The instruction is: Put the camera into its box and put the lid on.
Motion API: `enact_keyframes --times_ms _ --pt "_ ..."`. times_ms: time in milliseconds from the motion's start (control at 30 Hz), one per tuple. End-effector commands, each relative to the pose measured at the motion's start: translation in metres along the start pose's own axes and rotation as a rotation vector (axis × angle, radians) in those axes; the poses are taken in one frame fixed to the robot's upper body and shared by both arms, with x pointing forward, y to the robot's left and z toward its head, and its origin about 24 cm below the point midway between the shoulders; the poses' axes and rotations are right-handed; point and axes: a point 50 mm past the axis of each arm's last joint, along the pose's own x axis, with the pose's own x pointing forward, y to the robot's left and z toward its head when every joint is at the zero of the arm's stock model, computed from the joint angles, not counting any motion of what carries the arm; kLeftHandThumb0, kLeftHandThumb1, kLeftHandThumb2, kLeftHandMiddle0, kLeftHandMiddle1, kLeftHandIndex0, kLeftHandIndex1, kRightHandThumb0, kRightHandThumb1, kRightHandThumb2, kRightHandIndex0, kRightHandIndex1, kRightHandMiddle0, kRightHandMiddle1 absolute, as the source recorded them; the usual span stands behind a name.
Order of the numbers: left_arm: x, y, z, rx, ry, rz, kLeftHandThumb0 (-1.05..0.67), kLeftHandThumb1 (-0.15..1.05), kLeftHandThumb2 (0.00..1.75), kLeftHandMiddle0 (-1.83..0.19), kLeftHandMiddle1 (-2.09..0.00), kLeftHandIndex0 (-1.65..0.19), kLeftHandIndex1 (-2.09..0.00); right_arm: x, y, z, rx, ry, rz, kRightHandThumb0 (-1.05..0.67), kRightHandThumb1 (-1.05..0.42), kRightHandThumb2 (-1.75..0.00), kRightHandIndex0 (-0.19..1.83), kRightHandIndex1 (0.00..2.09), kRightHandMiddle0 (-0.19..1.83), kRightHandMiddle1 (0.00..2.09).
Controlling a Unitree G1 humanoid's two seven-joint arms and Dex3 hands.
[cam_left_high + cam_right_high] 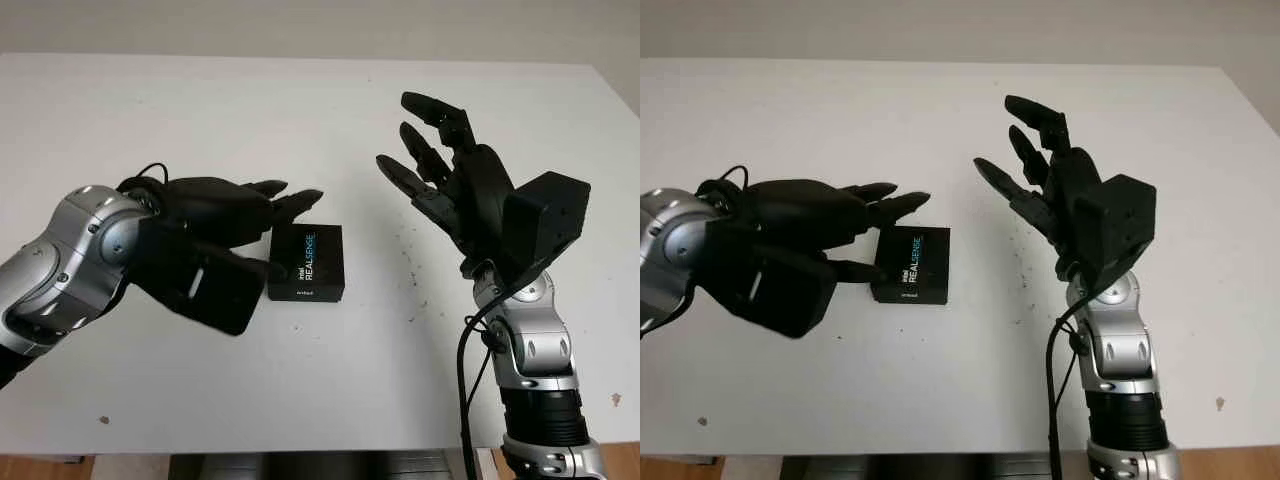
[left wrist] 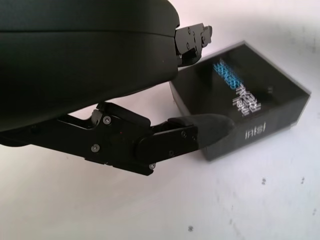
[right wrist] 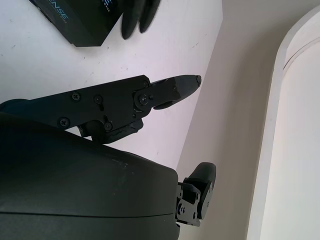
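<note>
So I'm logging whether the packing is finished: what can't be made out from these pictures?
- Inside of the black box: its lid is on, so whether the camera is in it stays hidden.
- The box's side toward the left hand: in the eye views the fingers cover it.
- Small print under the logo: too small in the eye views.
- Right hand, open above the table: its palm is hidden.
</note>
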Motion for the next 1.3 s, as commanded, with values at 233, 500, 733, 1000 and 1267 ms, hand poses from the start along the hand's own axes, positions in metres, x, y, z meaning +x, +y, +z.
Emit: enact_keyframes --times_ms 233,500,733,1000,1267 --pt "-0.004 0.009 -0.010 -0.178 -0.013 0.059 -0.69 1.05 0.67 0.19 0.00 0.19 0.00 -0.003 -0.003 0.003 0.018 -0.031 -0.011 -0.39 -1.00 -0.06 0.16 0.08 -0.15 0.85" --pt "-0.015 0.017 -0.033 -0.682 -0.123 0.357 -0.64 1.05 0.63 0.19 0.00 0.19 0.00 -0.008 0.001 0.006 0.037 -0.066 -0.072 -0.42 -1.05 -0.14 0.19 0.10 -0.17 0.86" --pt "-0.006 0.014 -0.049 -1.004 -0.198 0.756 -0.66 1.05 0.64 0.19 0.00 0.19 0.00 -0.012 0.011 0.007 0.066 -0.100 -0.120 -0.60 -1.05 -0.38 -0.05 0.00 -0.19 0.39" --pt "0.010 -0.028 -0.072 -1.484 -0.227 1.072 -0.73 1.05 0.59 0.19 0.00 0.19 0.00 -0.013 0.011 -0.005 0.017 -0.034 -0.127 -0.72 -1.05 -0.58 -0.19 0.00 -0.19 0.00" --pt "0.020 -0.058 -0.079 -1.573 -0.271 1.124 -0.73 1.05 0.66 0.19 0.00 0.19 0.00 -0.014 0.005 -0.017 -0.042 0.090 -0.097 -0.82 -1.05 -0.59 -0.19 0.00 -0.19 0.00"
